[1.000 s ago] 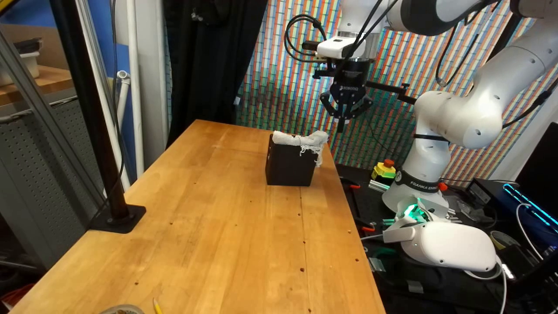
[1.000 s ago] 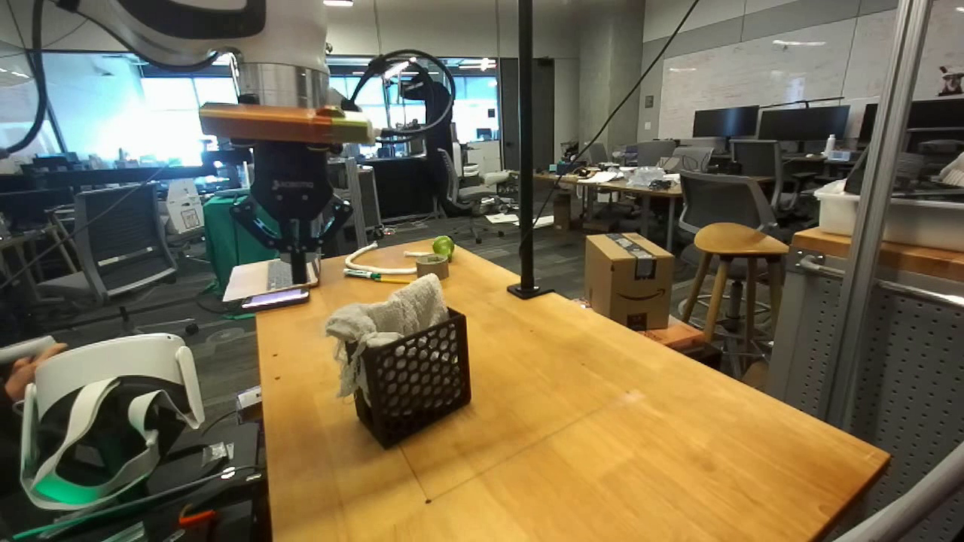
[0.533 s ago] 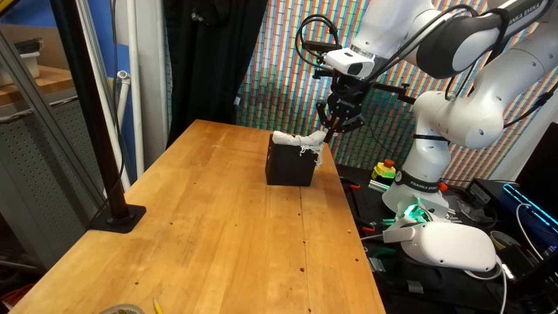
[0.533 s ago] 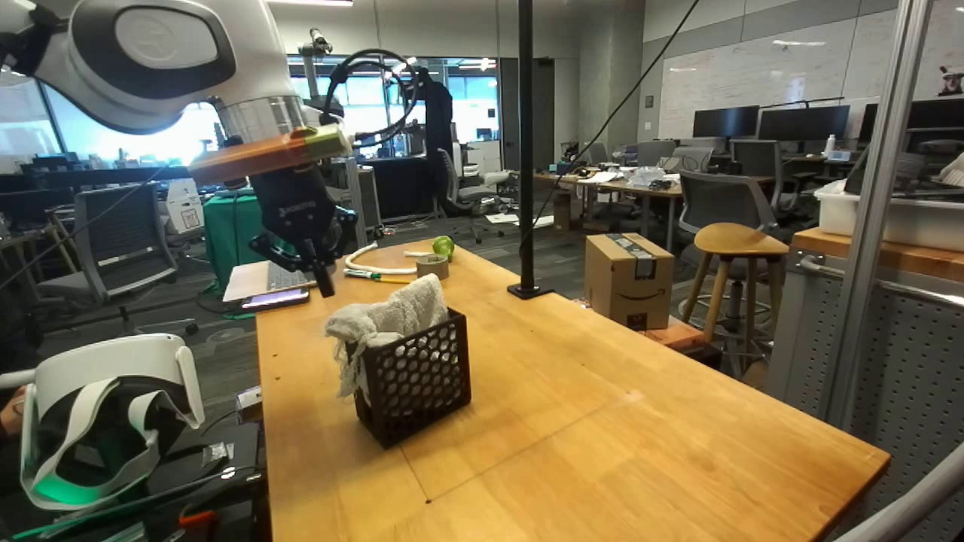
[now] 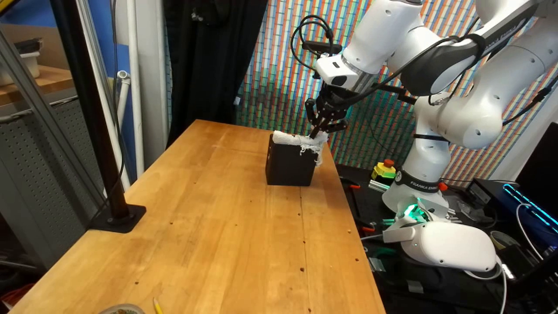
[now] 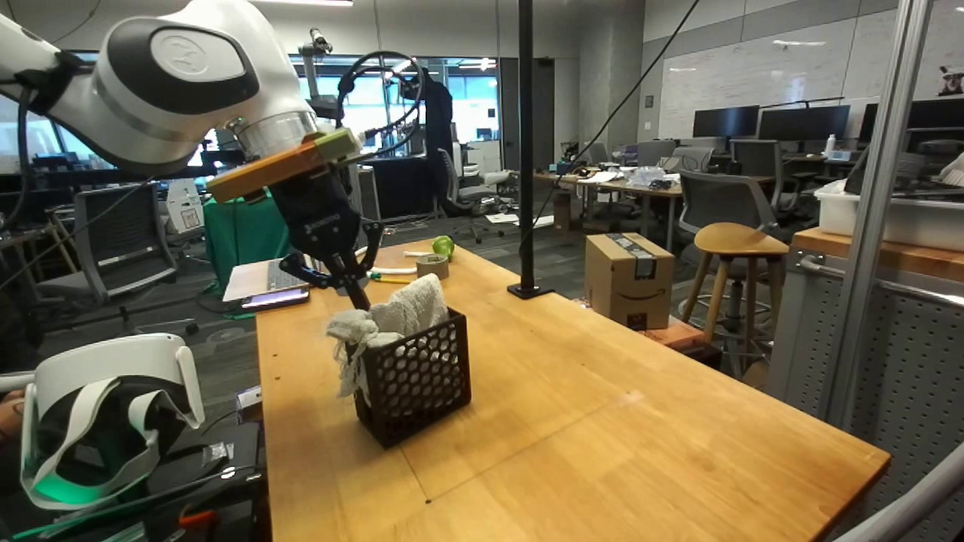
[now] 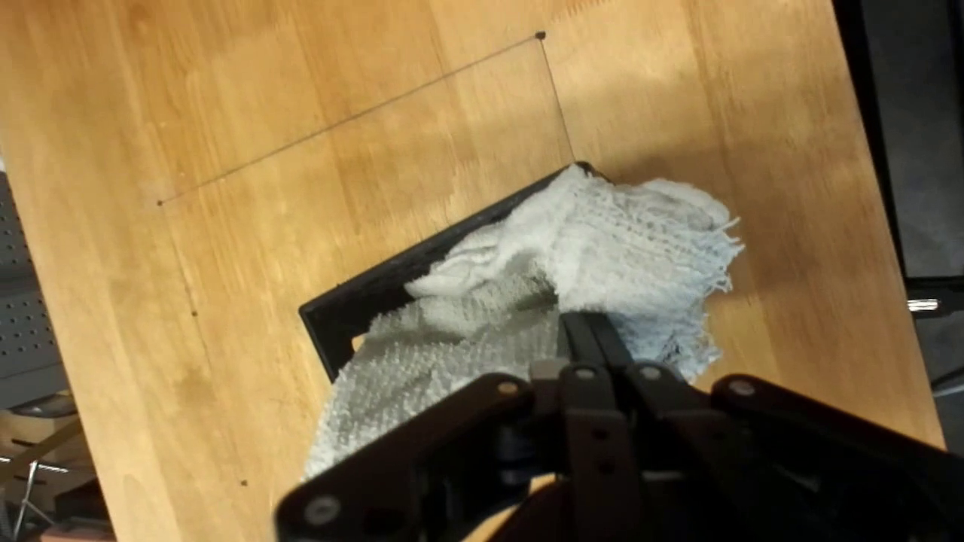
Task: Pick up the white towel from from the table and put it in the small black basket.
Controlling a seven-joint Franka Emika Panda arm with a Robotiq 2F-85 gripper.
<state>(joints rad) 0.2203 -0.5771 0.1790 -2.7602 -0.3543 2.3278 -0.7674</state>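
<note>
The white towel (image 6: 413,310) is bunched in the small black basket (image 6: 418,380), its top standing above the rim. A frayed end of the towel (image 5: 320,144) hangs outside over one side, as both exterior views show. The basket (image 5: 290,165) stands upright on the wooden table (image 5: 218,209). Tilted, my gripper (image 6: 360,301) reaches down to the towel from the robot's side. In the wrist view the fingertips of the gripper (image 7: 591,318) are pressed together, with no cloth visible between them. They lie at the towel (image 7: 633,248) near its overhanging part; whether they touch it I cannot tell.
A black pole on a foot plate (image 5: 117,219) stands at one table edge. A laptop (image 6: 260,278), a phone (image 6: 276,299), a tape roll (image 6: 432,266) and a green object (image 6: 443,246) lie at one end. A white headset (image 5: 453,246) sits beside the table near the robot base.
My gripper has tilted from upright and come down to the towel's top at the overhanging side. It has stayed shut. Towel and basket look nearly unchanged.
</note>
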